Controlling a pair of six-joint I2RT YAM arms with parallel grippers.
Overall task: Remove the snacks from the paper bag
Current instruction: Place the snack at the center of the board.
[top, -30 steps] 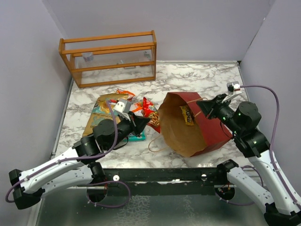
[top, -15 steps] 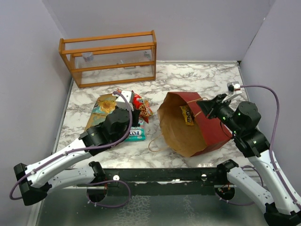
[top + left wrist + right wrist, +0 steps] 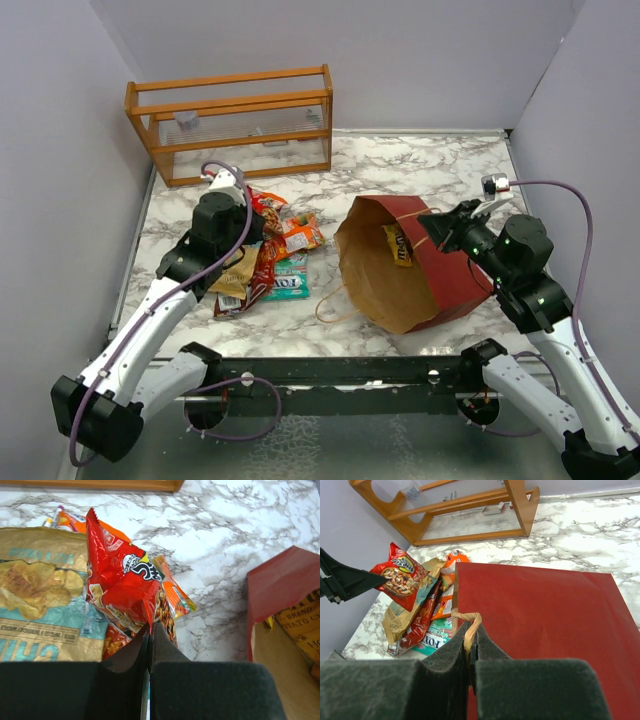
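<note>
The paper bag (image 3: 440,270) lies on its side, dark red outside, its brown mouth facing left. A yellow packet (image 3: 398,245) lies inside it and also shows in the left wrist view (image 3: 300,625). My right gripper (image 3: 436,226) is shut on the bag's cord handle (image 3: 472,627) at the upper rim. My left gripper (image 3: 258,228) is shut on a red snack packet (image 3: 122,587) and holds it above the pile of snacks (image 3: 265,270) left of the bag. The pile holds gold, dark red, orange and teal packets. The red packet also shows in the right wrist view (image 3: 400,577).
An orange wooden rack (image 3: 235,125) stands at the back left by the wall. A loose cord handle (image 3: 330,305) lies on the marble in front of the bag's mouth. Grey walls close in both sides.
My left gripper has carried the red packet from near the bag's mouth leftward and farther back, over the pile. The right gripper and the bag have not moved.
</note>
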